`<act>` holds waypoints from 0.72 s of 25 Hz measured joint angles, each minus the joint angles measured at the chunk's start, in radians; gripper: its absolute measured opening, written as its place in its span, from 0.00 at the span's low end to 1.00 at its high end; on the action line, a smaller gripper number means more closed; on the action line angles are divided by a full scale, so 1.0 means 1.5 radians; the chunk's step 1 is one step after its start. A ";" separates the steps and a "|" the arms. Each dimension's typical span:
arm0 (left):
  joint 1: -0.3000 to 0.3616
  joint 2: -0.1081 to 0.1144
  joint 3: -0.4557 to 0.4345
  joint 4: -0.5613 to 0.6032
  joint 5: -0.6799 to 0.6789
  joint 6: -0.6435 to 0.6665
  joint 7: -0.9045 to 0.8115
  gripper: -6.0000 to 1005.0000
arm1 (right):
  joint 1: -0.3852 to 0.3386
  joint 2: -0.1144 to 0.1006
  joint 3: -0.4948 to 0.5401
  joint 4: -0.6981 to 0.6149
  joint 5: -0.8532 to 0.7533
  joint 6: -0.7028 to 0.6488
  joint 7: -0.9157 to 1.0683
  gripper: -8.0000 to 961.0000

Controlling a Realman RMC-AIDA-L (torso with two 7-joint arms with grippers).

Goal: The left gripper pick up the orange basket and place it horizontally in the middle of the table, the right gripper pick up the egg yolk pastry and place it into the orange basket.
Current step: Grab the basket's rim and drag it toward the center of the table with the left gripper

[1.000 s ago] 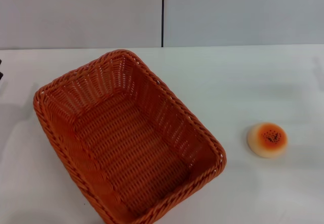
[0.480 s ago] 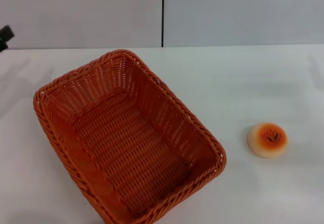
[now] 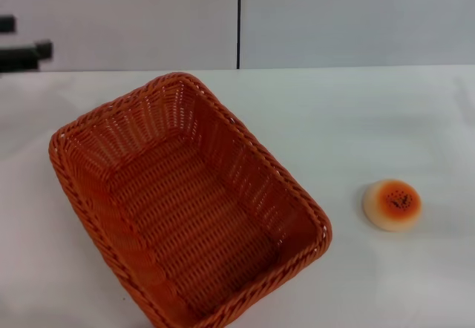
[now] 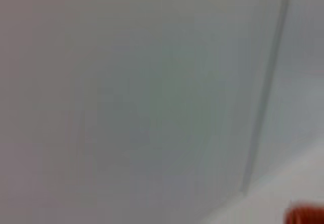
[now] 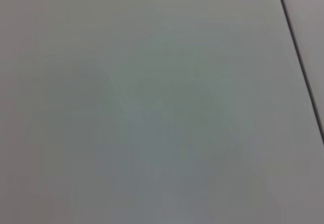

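On my head feed the left gripper [image 3: 30, 46] shows only at the far left edge, up against the wall line — two dark fingers [image 3: 26, 55] pointing toward the middle, one above the other with a clear gap between them, so I read them as apart and holding nothing. They sit above the far left corner of the tabletop [image 3: 356, 120], well apart from the orange basket [image 3: 185, 202] and not touching it.

The basket sits on the left half of the tabletop, turned at a slant: one corner points toward the back wall, its long side runs diagonally toward me, and its near end is cut by the bottom of my view. It is upright, open side up, nothing inside. The fingers are up and to the left of its far left rim.

The egg yolk pastry [image 3: 392, 204] lies on the bare tabletop to the right of the basket, apart from it, browned sesame top facing up.

My left wrist feed gives me mostly grey wall with a seam, and a sliver of orange [image 4: 306, 215] at one corner. The right wrist feed shows only wall and a dark seam; the right gripper is in none of my views.
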State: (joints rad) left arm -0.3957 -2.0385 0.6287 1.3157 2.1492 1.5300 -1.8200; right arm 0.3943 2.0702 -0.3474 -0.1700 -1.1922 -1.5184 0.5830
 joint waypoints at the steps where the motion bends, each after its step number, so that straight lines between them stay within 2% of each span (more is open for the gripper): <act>1: -0.013 0.000 0.017 0.008 0.038 0.011 -0.020 0.80 | 0.001 0.000 0.000 -0.005 0.000 0.000 0.007 0.58; 4: -0.057 -0.002 0.066 0.026 0.164 0.040 -0.061 0.80 | 0.003 0.000 0.000 -0.027 0.000 0.014 0.048 0.58; 7: -0.085 -0.011 0.077 0.045 0.229 0.071 -0.068 0.80 | 0.009 0.000 -0.002 -0.040 0.001 0.029 0.071 0.58; 14: -0.109 -0.013 0.092 0.068 0.248 0.109 -0.089 0.80 | 0.022 0.001 0.001 -0.039 0.002 0.035 0.073 0.58; 18: -0.112 -0.015 0.130 0.062 0.249 0.109 -0.115 0.80 | 0.024 0.001 0.005 -0.037 0.003 0.035 0.074 0.58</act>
State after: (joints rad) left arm -0.5634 -2.0608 0.8240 1.4081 2.5234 1.6942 -1.9919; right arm 0.4308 2.0716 -0.3396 -0.2253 -1.1870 -1.4659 0.6934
